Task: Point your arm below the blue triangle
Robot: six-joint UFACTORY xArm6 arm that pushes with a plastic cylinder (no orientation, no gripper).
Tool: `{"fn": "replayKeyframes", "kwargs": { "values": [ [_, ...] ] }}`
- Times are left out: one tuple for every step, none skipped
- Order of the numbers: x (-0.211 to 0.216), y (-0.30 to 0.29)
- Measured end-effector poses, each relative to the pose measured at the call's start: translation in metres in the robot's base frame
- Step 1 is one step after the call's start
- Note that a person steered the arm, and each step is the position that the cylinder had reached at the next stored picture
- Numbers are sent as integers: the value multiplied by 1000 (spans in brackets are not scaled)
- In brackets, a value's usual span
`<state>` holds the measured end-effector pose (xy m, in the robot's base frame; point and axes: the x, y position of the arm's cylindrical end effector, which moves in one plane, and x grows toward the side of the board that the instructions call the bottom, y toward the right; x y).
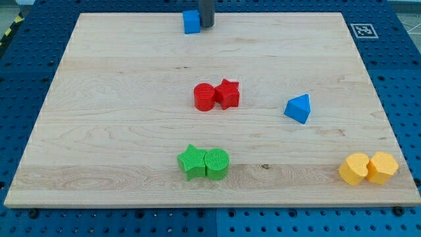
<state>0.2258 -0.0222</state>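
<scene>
No pincer is fitted on this arm, so you have nothing to read as spread or pressed together; what you steer is a dark rod, and my tip (206,26) is what does the pointing.

Start near, at the view's bottom. Around 6 o'clock on the tabletop (99,131) you see a green star (191,161) touching a green cylinder (217,164). At about 4 o'clock, by the corner, two yellow blocks (368,168) sit touching; their shapes are hard to make out.

Move up to the middle: a red cylinder (204,97) and a red star (227,93) touch each other just above centre. Out at 3 o'clock from them, well apart, stands the blue triangle (298,108), your target, alone with bare wood on all sides.

Farthest off, at 12 o'clock on the far edge, a blue cube (191,22) rests, and my tip stands just beside it on its 3 o'clock side, possibly touching.

You are, by my judgement, at the start of the approach: the tip is well away from the triangle. Next, you need a long slide toward 5 o'clock, passing on the 3 o'clock side of the red pair, then stopping at the triangle's 6 o'clock without nudging it.
</scene>
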Motion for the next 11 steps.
{"fn": "replayKeyframes", "kwargs": {
  "values": [
    [0, -15],
    [0, -26],
    [0, -22],
    [1, 26],
    [29, 85],
    [94, 133],
    [151, 181],
    [207, 228],
    [250, 244],
    [279, 236],
    [286, 198]
  ]
}}
